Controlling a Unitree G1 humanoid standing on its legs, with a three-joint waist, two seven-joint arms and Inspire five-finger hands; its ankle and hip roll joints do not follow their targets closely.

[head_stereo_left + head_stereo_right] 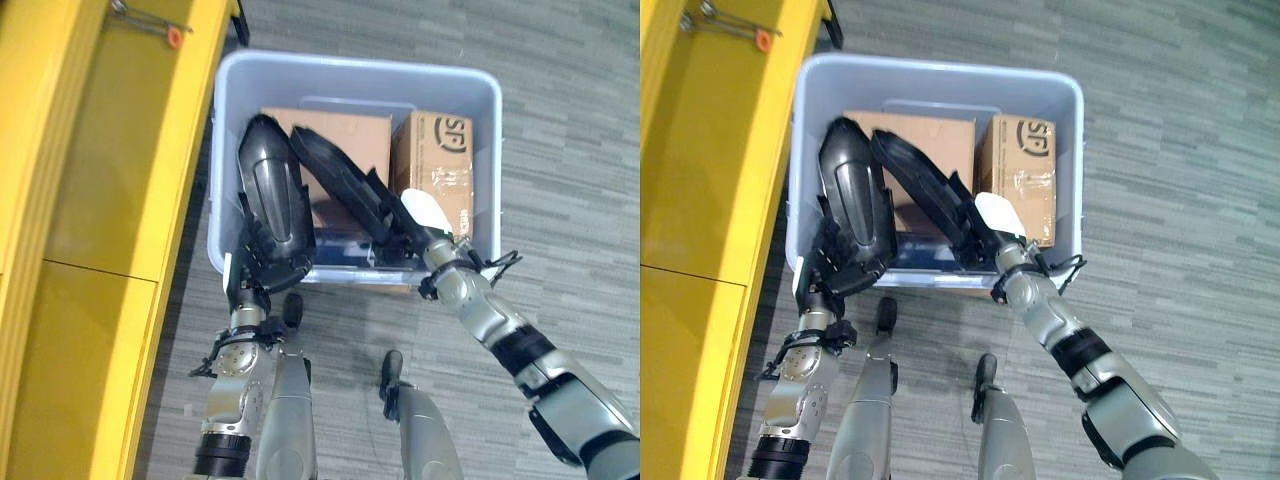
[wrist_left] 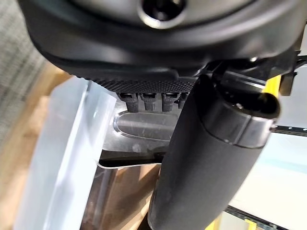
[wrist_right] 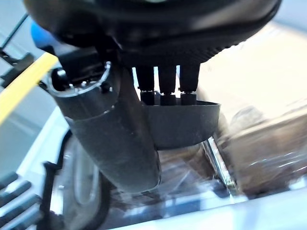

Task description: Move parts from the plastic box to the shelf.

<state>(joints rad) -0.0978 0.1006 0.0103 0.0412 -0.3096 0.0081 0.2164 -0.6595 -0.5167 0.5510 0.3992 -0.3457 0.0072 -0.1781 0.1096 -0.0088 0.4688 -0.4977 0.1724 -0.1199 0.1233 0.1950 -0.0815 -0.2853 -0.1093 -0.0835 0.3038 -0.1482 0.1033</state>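
Silver-grey arms with black bands; dark left hand and right hand, white cover on back of right hand.

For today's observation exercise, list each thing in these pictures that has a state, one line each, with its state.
Plastic box: on the floor, open, holding cardboard boxes.
Left black part: lying in the box, the left hand open at it.
Right black part: tilted, the right hand closing on it.
Cardboard boxes: closed, taped.
Yellow shelf: beside the box.

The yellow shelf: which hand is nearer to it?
Left. The left hand, open at a black part at the plastic box's shelf-side end, is beside the yellow shelf; the right hand is farther across the box.
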